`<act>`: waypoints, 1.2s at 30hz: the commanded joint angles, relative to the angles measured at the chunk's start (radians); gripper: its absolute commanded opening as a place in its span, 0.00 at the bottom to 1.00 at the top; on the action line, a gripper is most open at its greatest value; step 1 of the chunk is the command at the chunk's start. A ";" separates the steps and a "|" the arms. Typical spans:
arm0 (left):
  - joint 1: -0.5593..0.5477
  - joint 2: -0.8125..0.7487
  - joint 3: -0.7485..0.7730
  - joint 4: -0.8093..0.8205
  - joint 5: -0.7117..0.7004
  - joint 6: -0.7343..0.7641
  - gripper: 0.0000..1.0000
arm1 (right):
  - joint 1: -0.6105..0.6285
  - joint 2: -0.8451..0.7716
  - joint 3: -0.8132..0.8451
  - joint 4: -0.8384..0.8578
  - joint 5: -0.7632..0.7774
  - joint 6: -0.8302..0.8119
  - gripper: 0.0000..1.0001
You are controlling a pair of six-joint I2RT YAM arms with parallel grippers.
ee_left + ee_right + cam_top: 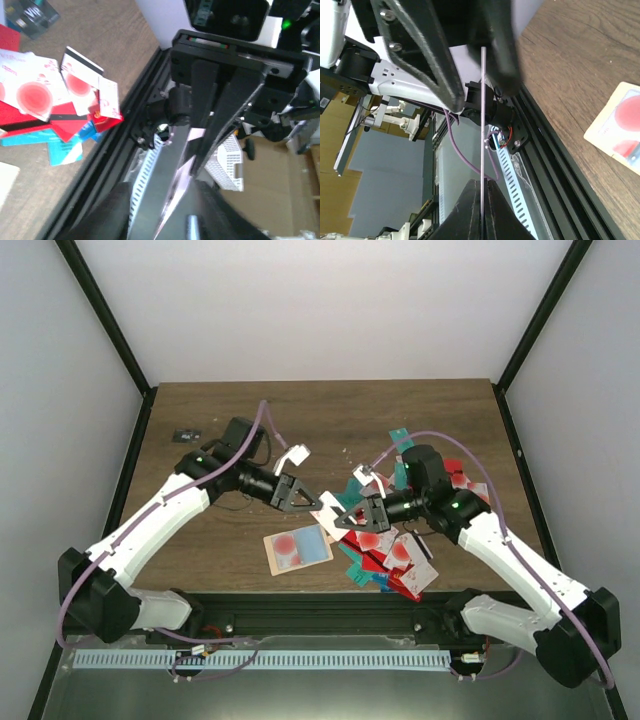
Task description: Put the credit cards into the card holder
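Observation:
A white credit card (330, 508) hangs on edge above the table between both grippers. My right gripper (482, 200) is shut on its near edge; the thin card (483, 125) runs straight up from between the fingers. My left gripper (170, 215) stands slightly open around the card's other end (187, 167), with a gap on each side. The beige card holder (275, 558) lies open on the wood just below, a red-circle card and a blue one on it. The other credit cards (390, 555) lie heaped to the right, red, teal and white.
A black rail (320, 615) runs along the table's near edge. A tiny dark flat object (186, 434) lies at the far left. Black frame posts rise at the table's back corners.

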 commanded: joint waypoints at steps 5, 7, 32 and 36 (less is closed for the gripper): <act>0.015 -0.117 -0.014 0.332 -0.245 -0.328 0.89 | -0.005 -0.052 -0.009 0.187 0.094 0.196 0.01; 0.017 -0.162 -0.068 0.464 -0.265 -0.434 0.94 | -0.005 -0.059 -0.022 0.274 0.128 0.275 0.01; -0.008 -0.237 -0.340 1.074 -0.283 -0.841 0.29 | -0.005 0.022 -0.027 0.870 0.153 0.643 0.01; -0.024 -0.223 -0.342 1.083 -0.293 -0.841 0.09 | -0.004 0.030 -0.026 0.867 0.143 0.642 0.01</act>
